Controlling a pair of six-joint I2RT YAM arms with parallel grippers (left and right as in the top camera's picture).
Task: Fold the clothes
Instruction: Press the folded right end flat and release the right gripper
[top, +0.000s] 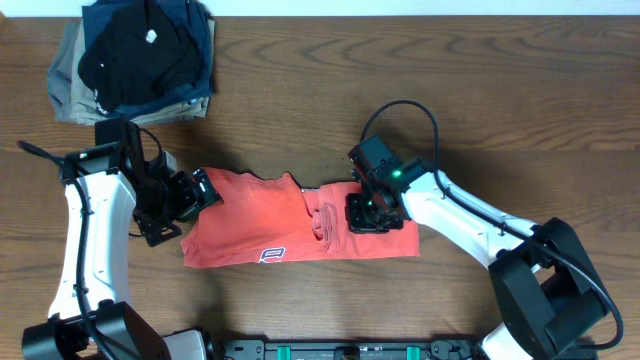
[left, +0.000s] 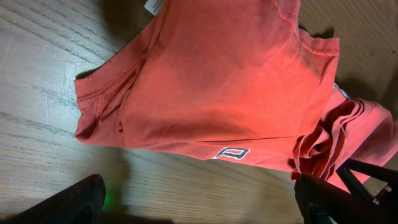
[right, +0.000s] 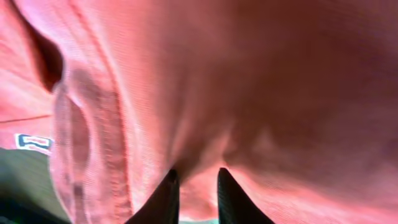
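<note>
Lying crumpled: one T-shirt; beyond, perhaps three stacked garments.

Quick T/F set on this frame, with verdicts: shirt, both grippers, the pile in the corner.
1. The left gripper stands open with nothing between its fingers. True.
2. The T-shirt is spread flat with both sleeves out. False: it is folded into a band, with bunched cloth near its middle.
3. A pile of folded dark garments sits at the far left of the table. True.
4. The right gripper hangs over bare wood, clear of the T-shirt. False: it is down on the right part of the T-shirt.
5. A small white logo shows near the edge of the T-shirt closest to the robot. True.
</note>
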